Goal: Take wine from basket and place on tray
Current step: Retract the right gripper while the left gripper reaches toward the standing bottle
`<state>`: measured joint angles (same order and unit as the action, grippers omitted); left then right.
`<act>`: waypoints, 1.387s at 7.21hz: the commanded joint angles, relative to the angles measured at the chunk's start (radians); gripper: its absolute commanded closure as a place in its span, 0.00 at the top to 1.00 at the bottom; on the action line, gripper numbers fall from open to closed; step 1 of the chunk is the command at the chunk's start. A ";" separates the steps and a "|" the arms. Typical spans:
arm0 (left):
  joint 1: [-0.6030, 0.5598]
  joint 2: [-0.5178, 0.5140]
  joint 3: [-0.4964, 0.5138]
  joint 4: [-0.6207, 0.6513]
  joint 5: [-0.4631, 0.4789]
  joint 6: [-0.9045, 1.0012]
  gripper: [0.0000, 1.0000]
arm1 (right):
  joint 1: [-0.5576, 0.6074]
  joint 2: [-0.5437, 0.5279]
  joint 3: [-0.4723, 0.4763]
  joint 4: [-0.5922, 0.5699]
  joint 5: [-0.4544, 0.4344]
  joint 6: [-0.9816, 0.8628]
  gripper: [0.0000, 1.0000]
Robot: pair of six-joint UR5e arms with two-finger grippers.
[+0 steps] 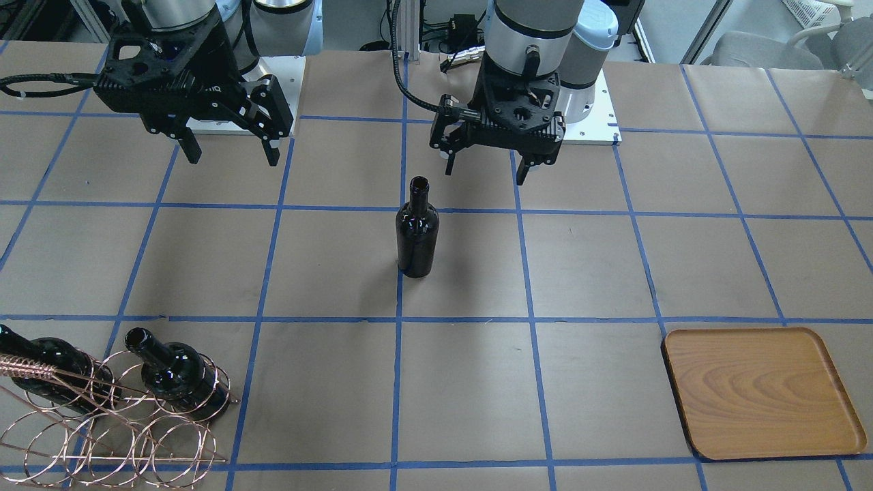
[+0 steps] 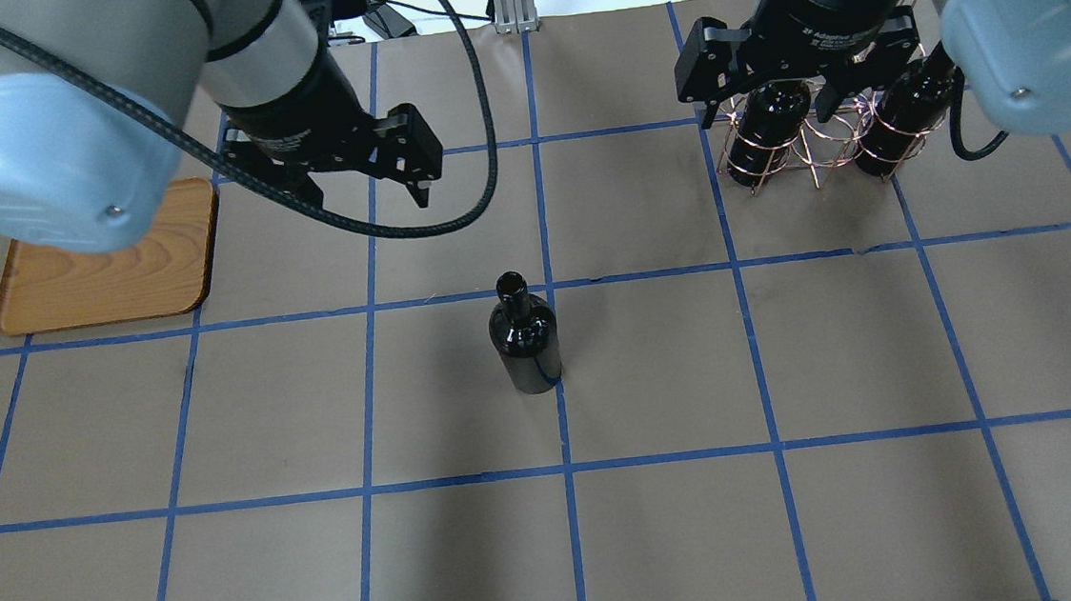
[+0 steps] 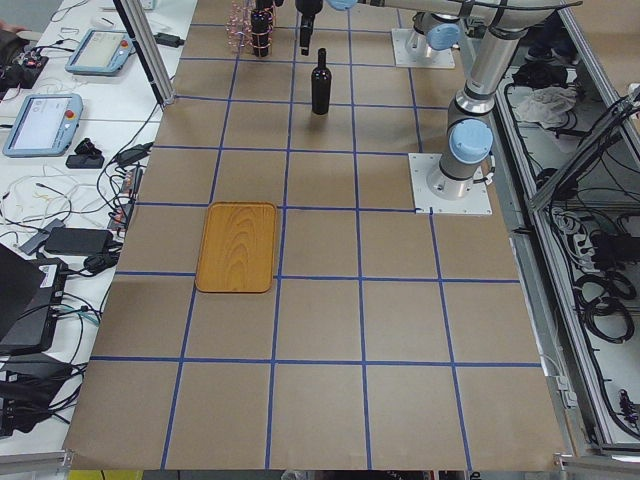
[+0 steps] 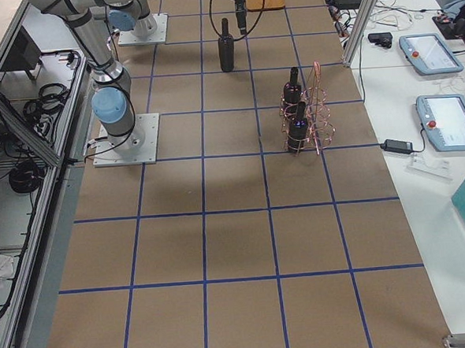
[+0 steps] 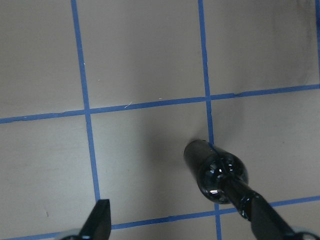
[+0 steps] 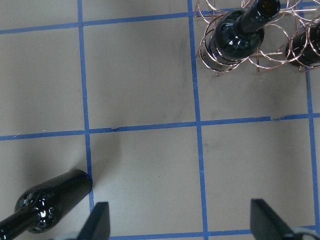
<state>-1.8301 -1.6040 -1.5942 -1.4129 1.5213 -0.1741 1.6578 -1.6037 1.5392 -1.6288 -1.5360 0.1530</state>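
One wine bottle (image 1: pixel 417 228) stands upright on the table's middle, also in the overhead view (image 2: pixel 524 335). Two more bottles (image 1: pixel 174 372) (image 1: pixel 41 361) lie in the copper wire basket (image 1: pixel 116 423), which sits at the far right in the overhead view (image 2: pixel 815 145). The wooden tray (image 1: pixel 760 392) is bare and lies at the far left in the overhead view (image 2: pixel 108 267). My left gripper (image 1: pixel 487 174) is open and empty, hanging above and to the tray side of the standing bottle (image 5: pixel 215 172). My right gripper (image 1: pixel 233 158) is open and empty; in the overhead view (image 2: pixel 766 116) it overlaps the basket.
Brown paper with a blue tape grid covers the table (image 2: pixel 669 538). A black cable (image 2: pixel 452 211) loops under the left arm. Tablets and cables lie on side benches beyond the table's ends (image 3: pixel 50 120).
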 commanded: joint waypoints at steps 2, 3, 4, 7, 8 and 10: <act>-0.089 -0.007 -0.082 0.086 0.003 -0.045 1.00 | -0.001 0.021 -0.056 0.119 -0.007 -0.003 1.00; -0.093 -0.025 -0.090 0.092 0.003 -0.056 1.00 | -0.001 0.019 -0.056 0.122 -0.009 -0.004 1.00; -0.103 -0.036 -0.092 0.098 0.000 -0.058 1.00 | -0.001 0.015 -0.056 0.148 -0.019 -0.004 1.00; -0.138 -0.097 -0.093 0.135 0.002 -0.058 1.00 | -0.001 0.013 -0.053 0.158 -0.023 -0.004 1.00; -0.138 -0.109 -0.093 0.137 0.003 -0.058 0.97 | -0.001 0.011 -0.053 0.159 -0.024 -0.004 1.00; -0.138 -0.111 -0.093 0.144 0.005 -0.041 0.79 | -0.001 0.010 -0.053 0.161 -0.026 -0.006 1.00</act>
<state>-1.9683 -1.7127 -1.6874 -1.2711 1.5250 -0.2248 1.6567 -1.5930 1.4863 -1.4695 -1.5603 0.1484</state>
